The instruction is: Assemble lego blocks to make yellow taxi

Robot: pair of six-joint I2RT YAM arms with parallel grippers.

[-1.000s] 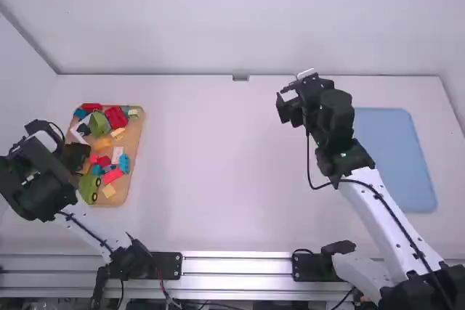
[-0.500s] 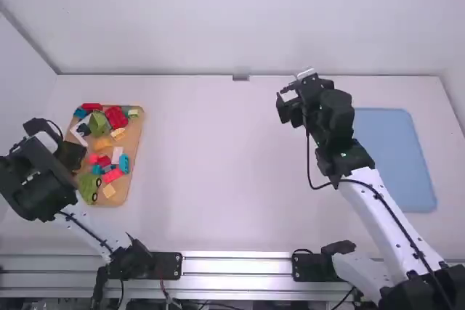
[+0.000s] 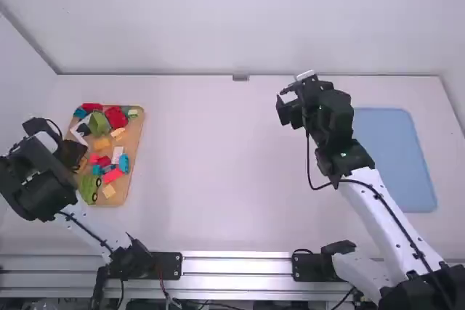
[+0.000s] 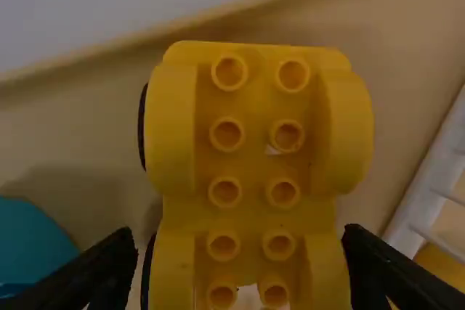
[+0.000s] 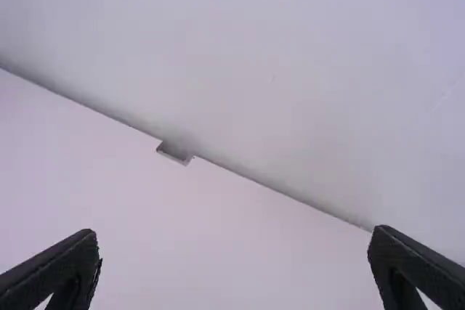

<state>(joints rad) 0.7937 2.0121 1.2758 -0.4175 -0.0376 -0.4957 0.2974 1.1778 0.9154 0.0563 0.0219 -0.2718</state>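
1. High view: at the far left of the white table (image 3: 232, 179), the left gripper (image 3: 71, 153) is over the left side of a wooden-looking tray (image 3: 134, 136) of mixed lego blocks.
2. Left wrist view: a yellow wheeled base (image 4: 254, 157), studs facing the camera, sits between the left gripper's two fingers. They stand apart, one on each side, with a narrow gap beside a black wheel. A blue block (image 4: 29, 245) and a white piece (image 4: 429, 179) are near it.
3. In the high view, the tray also carries a green wheeled piece (image 3: 89, 188) towards its near end, a big red block (image 3: 116, 117) towards its far end, and a yellow block (image 3: 102, 144) between them.
4. Out past mid-table, the right gripper (image 3: 283, 105) is well apart from the tray; in its own wrist view its fingers are spread wide, with nothing between them.
5. To the right of that arm lies a blue mat (image 3: 396, 157).
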